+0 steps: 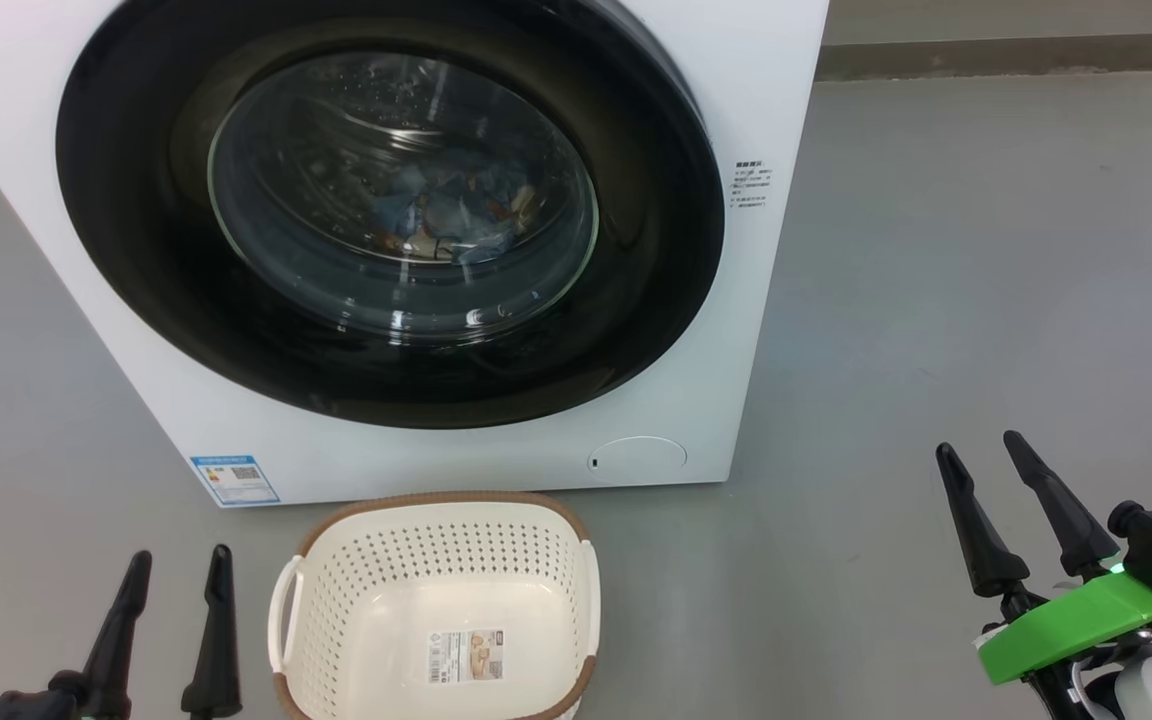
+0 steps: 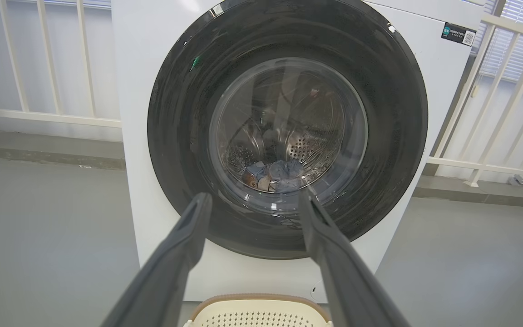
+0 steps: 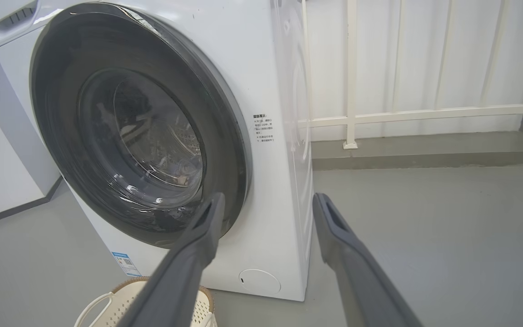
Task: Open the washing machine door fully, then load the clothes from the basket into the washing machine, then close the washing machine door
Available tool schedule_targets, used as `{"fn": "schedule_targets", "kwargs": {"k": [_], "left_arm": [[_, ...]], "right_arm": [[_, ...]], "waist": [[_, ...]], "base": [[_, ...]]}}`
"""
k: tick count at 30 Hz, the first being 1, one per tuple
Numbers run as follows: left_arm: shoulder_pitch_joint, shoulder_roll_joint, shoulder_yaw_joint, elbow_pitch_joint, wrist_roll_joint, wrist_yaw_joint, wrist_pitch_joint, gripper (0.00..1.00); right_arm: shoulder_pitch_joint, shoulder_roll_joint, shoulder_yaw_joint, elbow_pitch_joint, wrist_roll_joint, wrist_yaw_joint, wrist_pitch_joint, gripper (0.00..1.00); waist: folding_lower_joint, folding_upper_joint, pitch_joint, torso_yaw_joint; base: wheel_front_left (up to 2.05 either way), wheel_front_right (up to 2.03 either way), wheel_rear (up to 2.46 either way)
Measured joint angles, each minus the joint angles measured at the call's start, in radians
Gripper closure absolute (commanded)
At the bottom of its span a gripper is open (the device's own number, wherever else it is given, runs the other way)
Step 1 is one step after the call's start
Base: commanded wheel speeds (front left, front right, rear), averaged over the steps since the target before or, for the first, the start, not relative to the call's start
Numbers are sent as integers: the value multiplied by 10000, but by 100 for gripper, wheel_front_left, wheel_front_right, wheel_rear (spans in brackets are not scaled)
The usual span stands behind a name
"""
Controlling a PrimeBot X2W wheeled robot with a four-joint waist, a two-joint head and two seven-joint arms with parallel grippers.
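Note:
The white washing machine (image 1: 756, 330) stands in front of me with its round black-rimmed door (image 1: 636, 250) shut against its front. Through the door's glass I see the light blue clothes (image 1: 446, 215) lying in the drum, also the clothes (image 2: 275, 175) in the left wrist view. The cream basket (image 1: 436, 560) sits on the floor before the machine with nothing in it but a paper label. My left gripper (image 1: 176, 565) is open at the lower left of the basket. My right gripper (image 1: 981, 450) is open at the lower right, away from the machine. The door (image 3: 225, 150) appears closed in the right wrist view.
Grey floor (image 1: 986, 250) stretches to the right of the machine. A white railing (image 3: 425, 113) runs behind it along the wall. A round flap (image 1: 636, 458) and a blue sticker (image 1: 234, 480) sit low on the machine's front.

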Motion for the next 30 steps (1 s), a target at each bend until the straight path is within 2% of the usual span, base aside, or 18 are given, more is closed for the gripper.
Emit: {"fn": "schedule_targets", "kwargs": {"k": [30], "left_arm": [[0,0,-15,105,0,0,0,0]], "right_arm": [[0,48,-98,-67,-4,0,0,0]], "waist": [[0,0,13,213]], "base": [[0,0,0]]}}
